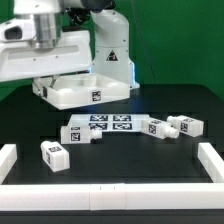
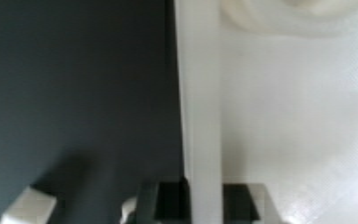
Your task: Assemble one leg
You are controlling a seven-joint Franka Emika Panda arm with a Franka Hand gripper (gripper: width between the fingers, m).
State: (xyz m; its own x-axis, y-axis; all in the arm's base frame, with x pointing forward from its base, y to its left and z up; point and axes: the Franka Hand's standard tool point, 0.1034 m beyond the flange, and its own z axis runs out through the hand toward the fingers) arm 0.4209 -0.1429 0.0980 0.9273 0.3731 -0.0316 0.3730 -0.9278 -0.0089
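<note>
The large white panel point(image 1: 88, 90) with a raised rim is held up above the back left of the table. My gripper point(image 1: 52, 82) is at its left edge. In the wrist view my gripper point(image 2: 197, 196) straddles the panel's rim point(image 2: 194, 100), with a dark finger point(image 2: 163, 203) pressed against each side, so it is shut on the rim. Small white tagged legs lie loose on the table: one leg point(image 1: 55, 153) at the front left, one point(image 1: 77, 131) beside the marker board, two point(image 1: 160, 128) point(image 1: 186, 125) at the right.
The marker board point(image 1: 108, 124) lies flat in the middle of the table. A low white wall point(image 1: 212, 162) borders the table's front and sides. The robot's base point(image 1: 112, 45) stands behind the panel.
</note>
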